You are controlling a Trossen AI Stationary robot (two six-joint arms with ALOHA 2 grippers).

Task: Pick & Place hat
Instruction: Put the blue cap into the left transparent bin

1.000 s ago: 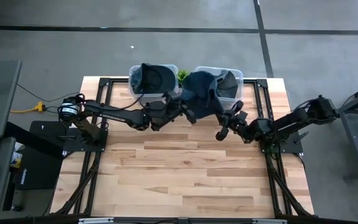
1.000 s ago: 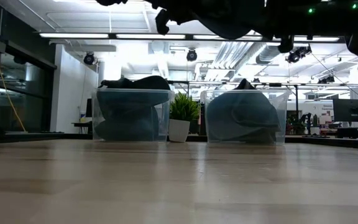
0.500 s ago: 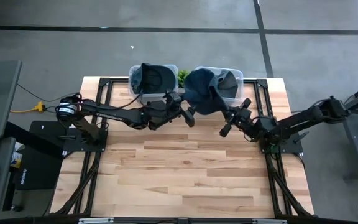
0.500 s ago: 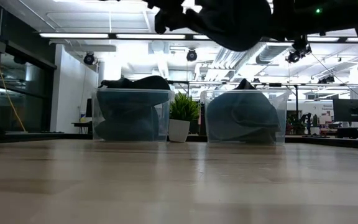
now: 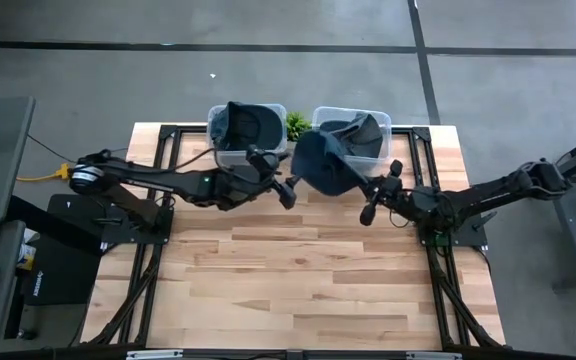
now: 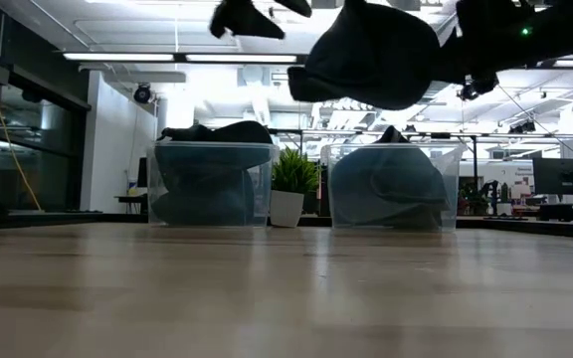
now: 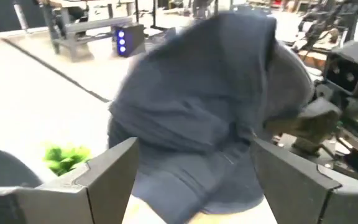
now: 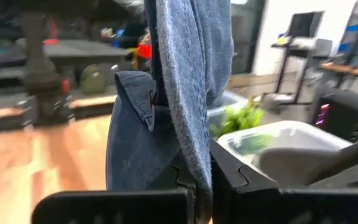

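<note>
1. The right tool (image 5: 376, 196) is clamping a fold of the dark blue hat (image 5: 324, 165) and holding it up in the air, over the far part of the bench (image 5: 298, 270). The right wrist view shows the fabric pinched between the closed fingers (image 8: 225, 171), so the hat is hanging from this grip alone.
2. The left tool (image 5: 284, 188) is standing released, its fingers (image 7: 107, 171) spread wide just beside the hat and apart from it. Judging from this, the hat's weight is resting wholly with the right arm.
3. The hat is hanging just in front of the right bin (image 5: 373, 128), which is already holding dark cloth. The left bin (image 5: 248, 125), also holding dark cloth, is sitting beside it, with a small plant (image 5: 294, 122) between the two.
4. In the low view the hat (image 6: 371, 60) is floating well above both bin rims, so there seems to be room to carry it over either edge.
5. The near bench surface is lying bare, giving both arms open room to draw away.
</note>
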